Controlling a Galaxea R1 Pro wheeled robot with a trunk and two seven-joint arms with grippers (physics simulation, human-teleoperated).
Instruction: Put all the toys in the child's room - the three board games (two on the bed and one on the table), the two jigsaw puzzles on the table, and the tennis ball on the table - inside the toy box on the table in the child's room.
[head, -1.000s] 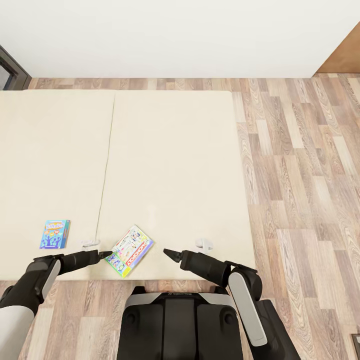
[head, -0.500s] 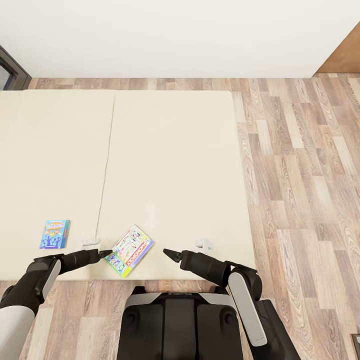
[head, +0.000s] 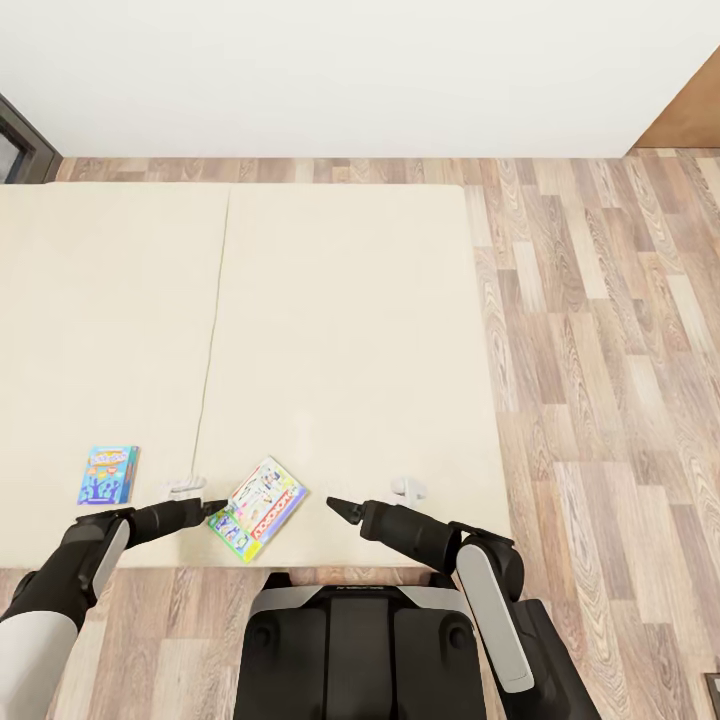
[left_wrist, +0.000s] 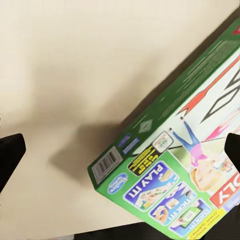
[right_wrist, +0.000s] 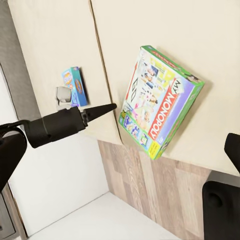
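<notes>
Board game unmoved on the bed, left fingers spread at its edge, right fingers spread.

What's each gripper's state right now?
Left gripper: open, empty, at the Monopoly box edge.
Right gripper: open, empty, apart from the box.
</notes>
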